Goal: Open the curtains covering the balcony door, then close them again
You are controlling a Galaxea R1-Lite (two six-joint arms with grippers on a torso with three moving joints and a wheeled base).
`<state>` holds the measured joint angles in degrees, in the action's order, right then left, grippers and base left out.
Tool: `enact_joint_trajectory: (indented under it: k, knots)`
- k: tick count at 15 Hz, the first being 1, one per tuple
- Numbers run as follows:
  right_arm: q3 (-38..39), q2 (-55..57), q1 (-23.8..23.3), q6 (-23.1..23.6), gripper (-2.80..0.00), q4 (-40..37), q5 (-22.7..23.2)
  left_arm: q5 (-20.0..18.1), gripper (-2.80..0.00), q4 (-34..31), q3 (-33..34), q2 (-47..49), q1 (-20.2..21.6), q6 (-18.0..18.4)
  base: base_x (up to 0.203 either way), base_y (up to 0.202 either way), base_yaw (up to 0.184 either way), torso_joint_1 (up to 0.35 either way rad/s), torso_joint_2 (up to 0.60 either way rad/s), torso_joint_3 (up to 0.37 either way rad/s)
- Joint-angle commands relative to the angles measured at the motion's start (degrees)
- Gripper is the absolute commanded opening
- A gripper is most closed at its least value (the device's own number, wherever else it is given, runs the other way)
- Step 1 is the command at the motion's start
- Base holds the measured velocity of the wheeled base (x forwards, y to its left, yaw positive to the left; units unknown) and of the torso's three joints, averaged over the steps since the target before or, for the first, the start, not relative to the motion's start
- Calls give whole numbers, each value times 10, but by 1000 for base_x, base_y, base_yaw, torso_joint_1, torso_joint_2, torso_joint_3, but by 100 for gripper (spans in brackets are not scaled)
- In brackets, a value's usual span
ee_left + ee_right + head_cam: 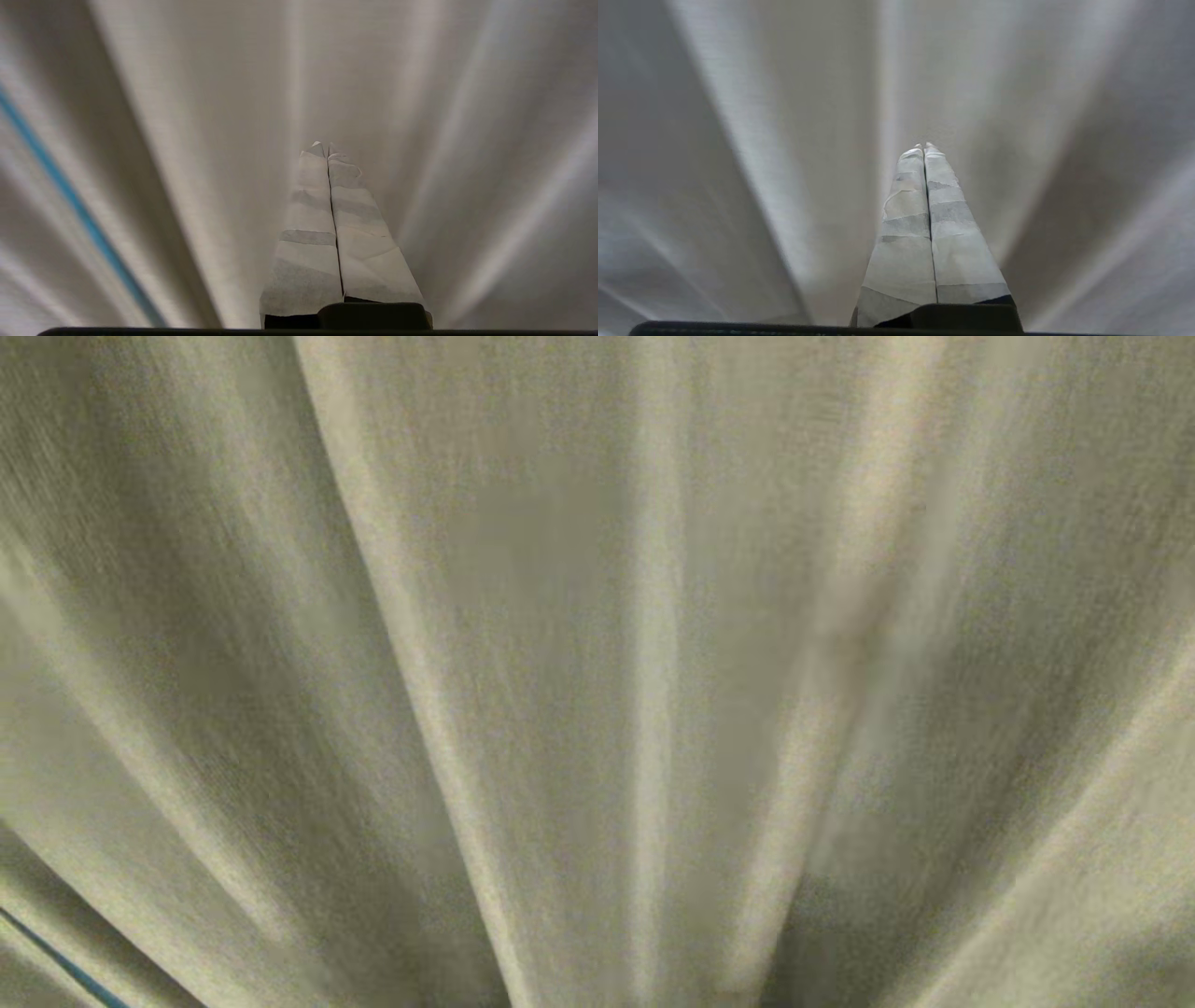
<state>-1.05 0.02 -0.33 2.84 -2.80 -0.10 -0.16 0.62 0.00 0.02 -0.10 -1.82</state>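
Observation:
The curtains (597, 672) fill the whole head view as beige woven cloth in deep vertical folds, drawn across and very close to me. The balcony door is hidden behind them. Neither arm shows in the head view. In the left wrist view my left gripper (325, 144) points at the curtains (210, 140), its tape-wrapped fingers pressed together with nothing between them. My right gripper (924, 146) likewise points at the curtains (794, 140), shut and empty. I cannot tell whether either tip touches the cloth.
A thin blue line (65, 966) runs slantwise at the lower left of the head view and shows again as a blue line (70, 196) in the left wrist view. Cloth fills everything else.

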Motion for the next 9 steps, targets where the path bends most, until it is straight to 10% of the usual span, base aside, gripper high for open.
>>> enact_joint_trajectory:
  k: [1, 9]
  knots:
    - [0, 0, 0, 1, -280, 0, 0, 0, -280, 0, 0, 0, 0, 0, 0, 191, -1, 0, 2, 7]
    - [0, 0, 0, 1, -280, 0, 0, 0, -280, 0, 0, 0, 0, -1, 0, 195, 0, 2, 2, 2]
